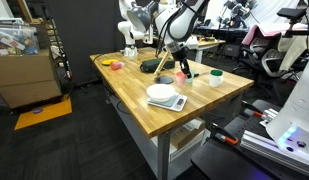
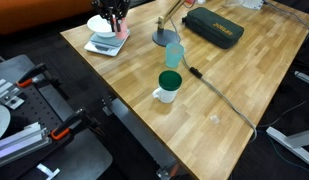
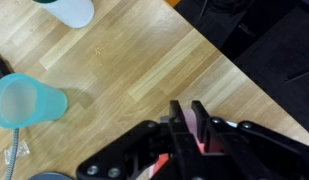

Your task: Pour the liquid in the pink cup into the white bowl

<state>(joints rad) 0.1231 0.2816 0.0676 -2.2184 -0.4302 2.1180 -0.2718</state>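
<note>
The small pale-pink handleless cup [image 3: 206, 128] is gripped between the nearly closed fingers of the black Robotiq gripper [image 3: 187, 110], low and right of centre in the wrist view, though only a sliver of pink is shown. In an exterior view the gripper is found at the upper left of the frame, just beside the wide shallow white bowl [image 2: 102, 24] — whether directly over it cannot be told. The carry is judged nearly complete — next the cup must be centred over the bowl and tipped slowly, its lip kept inside the rim.
</note>
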